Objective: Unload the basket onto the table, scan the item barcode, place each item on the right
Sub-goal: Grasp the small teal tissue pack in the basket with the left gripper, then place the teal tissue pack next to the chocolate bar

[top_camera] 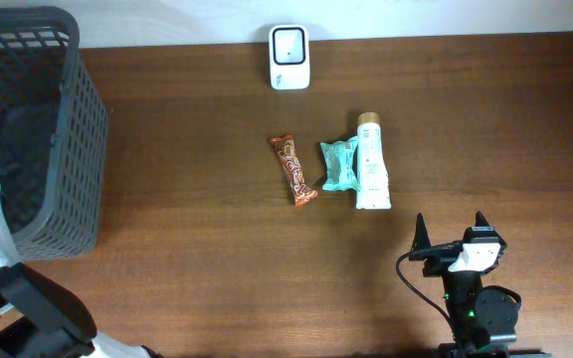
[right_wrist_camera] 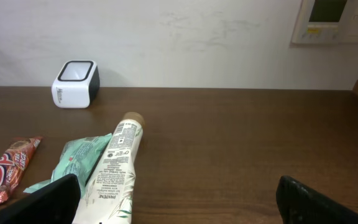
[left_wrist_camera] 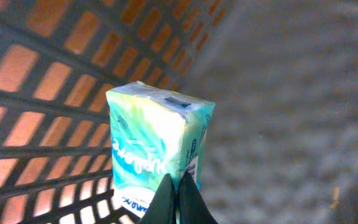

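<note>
In the basket (top_camera: 63,149), the left pincer (left_wrist_camera: 176,186) is pressed together at the lower edge of the upright tissue pack (left_wrist_camera: 154,137). It probably holds film at most, so a lift could drop the pack.

Count:
- 1 basket
- 1 tissue pack
- 1 scanner (top_camera: 288,57)
- 1 candy bar (top_camera: 293,169)
- 1 teal packet (top_camera: 338,164)
- 1 tube (top_camera: 371,164)
- 2 pincers, the right pincer (top_camera: 451,232) spread and empty
</note>
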